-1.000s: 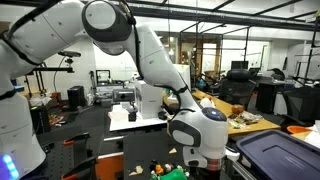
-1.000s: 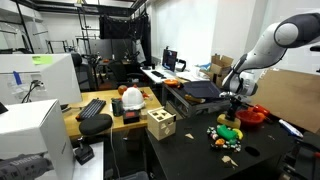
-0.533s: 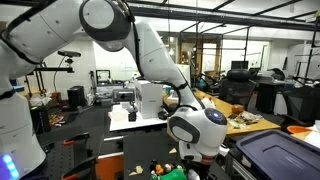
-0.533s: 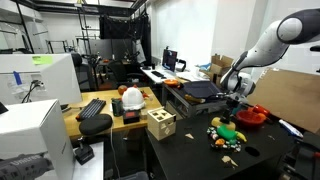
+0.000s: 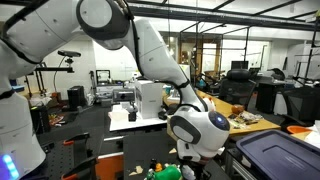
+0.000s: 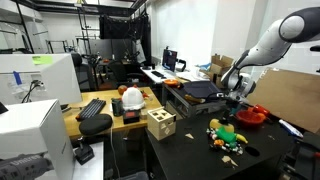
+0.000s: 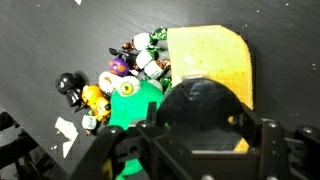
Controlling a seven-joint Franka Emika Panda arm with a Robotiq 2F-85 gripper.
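Wrist view: the gripper (image 7: 205,128) hangs close over a yellow flat piece (image 7: 215,55), beside a green toy (image 7: 133,102) and a heap of small toys (image 6: 228,134), well inside the edges of the black table (image 6: 185,152). I cannot tell if the jaws clamp the yellow piece. Since a second ago the gripper has risen only slightly and the heap has not moved, but the gripper has moved sideways and is still moving.

Cluttered, brightly lit lab; black table (image 6: 190,155)

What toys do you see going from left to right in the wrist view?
Small black toy → round yellow toy → bright green toy → big flat yellow piece.
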